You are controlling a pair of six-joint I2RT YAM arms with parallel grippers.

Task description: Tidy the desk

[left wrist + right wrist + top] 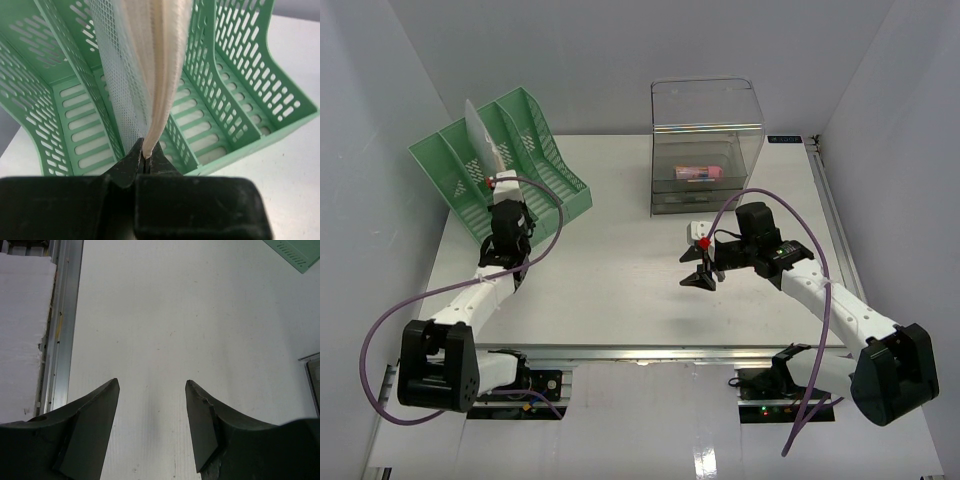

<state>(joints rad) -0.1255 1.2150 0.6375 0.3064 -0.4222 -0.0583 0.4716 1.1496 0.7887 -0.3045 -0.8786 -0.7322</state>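
left pincer (145,159) clamped shut on the lower edge of a flat mesh pouch (142,70), held upright at the mouth of the green file rack (535,150), back left on the desk (620,310). pouch not released; judged mid-step, filing close to done. right pincer (152,405) spread wide, holding nothing, hovering over a bare patch of desk, centre-right, near the clear drawer box (707,125), which holds a pink item (698,172). nothing else seen lying loose, so what is left looks like seating the pouch and letting go. unclear: which rack slot the pouch is entering (wrist view lines it up with a divider); what is inside the pouch; what the pink item is. rack ends cut off in the wrist view.
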